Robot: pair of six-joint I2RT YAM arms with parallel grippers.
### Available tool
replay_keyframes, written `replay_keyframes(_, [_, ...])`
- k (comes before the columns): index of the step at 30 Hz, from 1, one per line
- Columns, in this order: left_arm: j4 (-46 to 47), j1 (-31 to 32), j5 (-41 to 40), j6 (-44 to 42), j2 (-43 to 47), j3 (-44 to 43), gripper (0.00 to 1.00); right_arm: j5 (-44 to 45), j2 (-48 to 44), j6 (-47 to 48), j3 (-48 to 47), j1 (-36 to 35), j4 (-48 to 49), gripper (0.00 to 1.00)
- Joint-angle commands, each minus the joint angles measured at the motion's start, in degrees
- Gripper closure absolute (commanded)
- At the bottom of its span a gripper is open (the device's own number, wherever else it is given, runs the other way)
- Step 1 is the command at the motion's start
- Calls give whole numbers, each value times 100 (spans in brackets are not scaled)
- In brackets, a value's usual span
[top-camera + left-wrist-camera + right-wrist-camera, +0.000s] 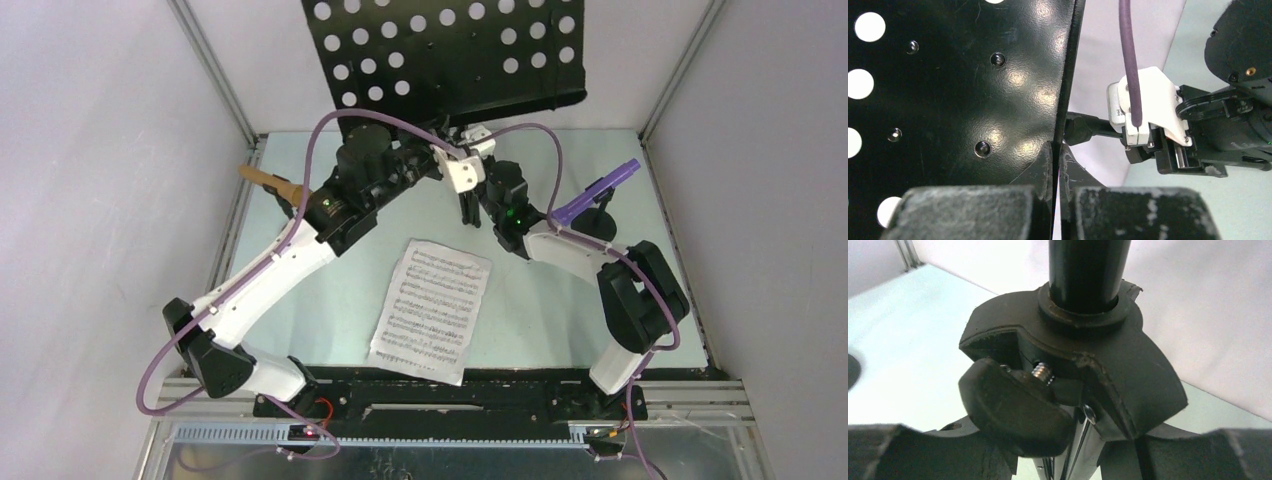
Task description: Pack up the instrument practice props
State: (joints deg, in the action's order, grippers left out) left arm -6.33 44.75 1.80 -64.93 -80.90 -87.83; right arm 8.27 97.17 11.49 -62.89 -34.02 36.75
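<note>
The black perforated music rack stands at the back of the table. My left gripper is shut on the rack's thin lower edge, and its two fingers press that edge from both sides. My right gripper is lower down on the stand, just under the hub and its black knob. Its fingers close around the shiny shaft. One sheet-music page lies flat in the middle of the table. The tan microphone is at the left and the purple microphone at the right.
The purple microphone leans in a small black round-based holder. Purple cables loop over both arms. Grey walls and metal frame posts enclose the table. My right wrist hangs close beside the rack's edge.
</note>
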Motion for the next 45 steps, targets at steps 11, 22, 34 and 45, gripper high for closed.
replay_keyframes(11, [1814, -1250, 274, 3679, 389, 1398, 100, 703, -616, 1302, -1043, 92, -779, 100])
replay_keyframes(22, [2873, -2137, 1153, 5025, -370, 1676, 100, 838, 263, 1442, -1603, 173, -776, 100])
replay_keyframes(34, [3525, -2790, 1197, 6029, -1063, 2195, 100, 802, 1483, 1612, -2374, 115, -966, 100])
replay_keyframes(45, [3039, -3158, 1253, 6683, -1796, 2108, 100, 772, 2348, 1821, -2786, -17, -1522, 100])
